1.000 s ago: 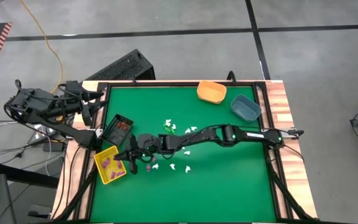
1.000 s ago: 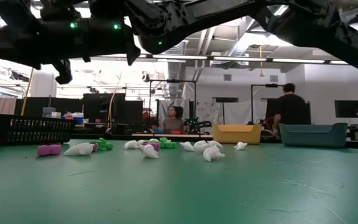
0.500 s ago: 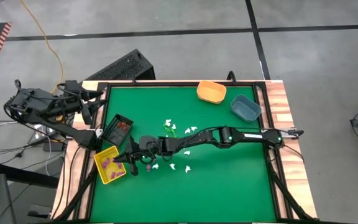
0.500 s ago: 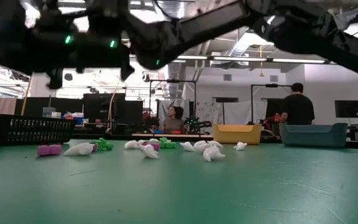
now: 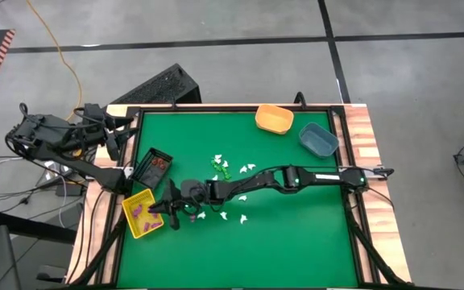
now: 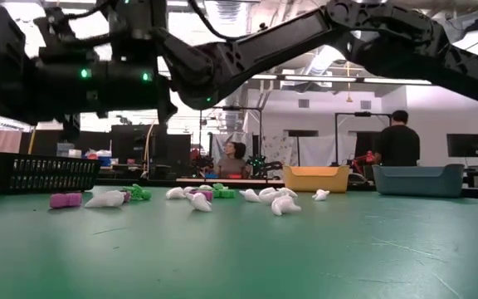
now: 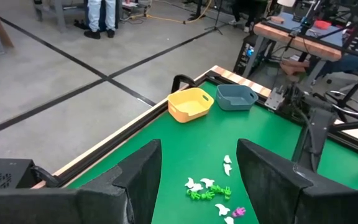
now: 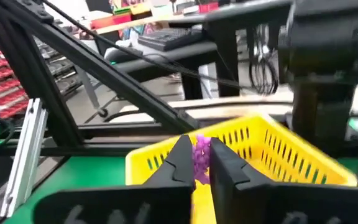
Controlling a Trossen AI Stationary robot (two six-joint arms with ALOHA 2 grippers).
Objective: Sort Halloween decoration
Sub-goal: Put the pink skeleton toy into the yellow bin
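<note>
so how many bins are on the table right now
4: yellow bin and black bin near the left edge, orange bin and blue bin at the far right corner.

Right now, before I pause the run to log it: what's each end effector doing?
Left end effector: open, empty, parked off the table's left edge.
Right end effector: closed on a purple trinket above the yellow bin.

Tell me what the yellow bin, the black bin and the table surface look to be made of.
Yellow bin: likely moulded plastic, with slotted walls and an even, bright colour. Black bin: probably plastic too, its wall an open lattice. Table surface: looks like green felt or a mat, flat and without glare, framed by a wood-patterned border.
</note>
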